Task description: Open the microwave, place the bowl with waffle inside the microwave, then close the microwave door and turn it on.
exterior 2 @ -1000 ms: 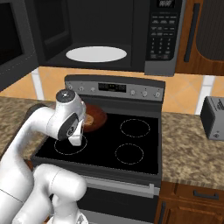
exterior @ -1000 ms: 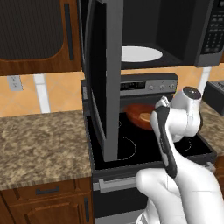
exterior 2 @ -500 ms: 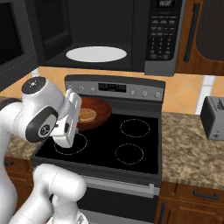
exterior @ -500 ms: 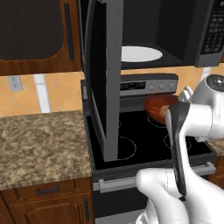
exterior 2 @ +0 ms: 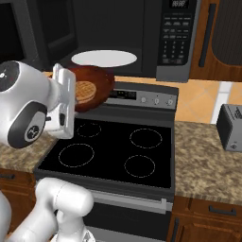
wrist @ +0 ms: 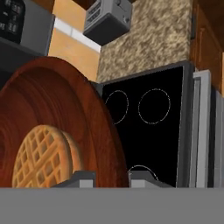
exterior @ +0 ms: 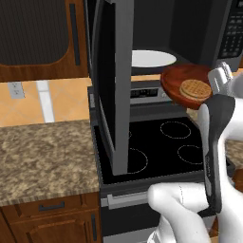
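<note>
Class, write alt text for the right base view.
The robot's hand holds a reddish-brown bowl with a waffle above the black stove, just below the open microwave and its white turntable.

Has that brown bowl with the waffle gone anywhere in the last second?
Yes. The bowl, held in the claw, has risen from just above the stove to about level with the control strip at its back, nearer the open microwave.
</note>
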Tool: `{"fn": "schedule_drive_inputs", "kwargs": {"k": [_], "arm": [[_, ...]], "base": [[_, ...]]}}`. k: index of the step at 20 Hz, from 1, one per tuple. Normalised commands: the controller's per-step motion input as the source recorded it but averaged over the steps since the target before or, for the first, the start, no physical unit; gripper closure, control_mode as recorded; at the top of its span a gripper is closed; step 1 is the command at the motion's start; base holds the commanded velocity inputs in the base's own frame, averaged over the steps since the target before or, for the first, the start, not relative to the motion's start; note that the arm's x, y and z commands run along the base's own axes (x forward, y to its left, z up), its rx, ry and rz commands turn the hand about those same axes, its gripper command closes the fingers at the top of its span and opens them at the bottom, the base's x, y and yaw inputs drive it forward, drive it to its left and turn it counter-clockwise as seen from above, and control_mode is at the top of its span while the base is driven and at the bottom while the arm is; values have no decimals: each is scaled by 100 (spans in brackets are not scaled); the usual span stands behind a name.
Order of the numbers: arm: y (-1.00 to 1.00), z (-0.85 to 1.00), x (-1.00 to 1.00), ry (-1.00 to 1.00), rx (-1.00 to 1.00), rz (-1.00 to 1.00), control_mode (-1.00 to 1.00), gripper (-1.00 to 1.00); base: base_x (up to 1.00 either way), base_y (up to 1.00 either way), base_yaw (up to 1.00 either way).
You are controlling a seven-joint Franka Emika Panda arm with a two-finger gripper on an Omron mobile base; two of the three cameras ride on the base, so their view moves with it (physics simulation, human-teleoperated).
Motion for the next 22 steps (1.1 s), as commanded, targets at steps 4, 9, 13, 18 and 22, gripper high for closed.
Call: {"fn": "schedule_drive_inputs", "kwargs": {"k": [4, 9, 13, 18, 22], "arm": [[0, 84, 2, -38, 0, 3, -100, 100], [0, 67, 35, -7, 0, 5, -100, 100], [3, 50, 65, 10, 0, 8, -100, 100], [25, 4, 96, 14, -5, 19, -100, 100], [46, -28, 100, 11, -11, 20, -100, 100]], "base": [[0, 0, 0], [0, 0, 0], [0, 0, 0], [0, 0, 0], [0, 0, 0]]}}
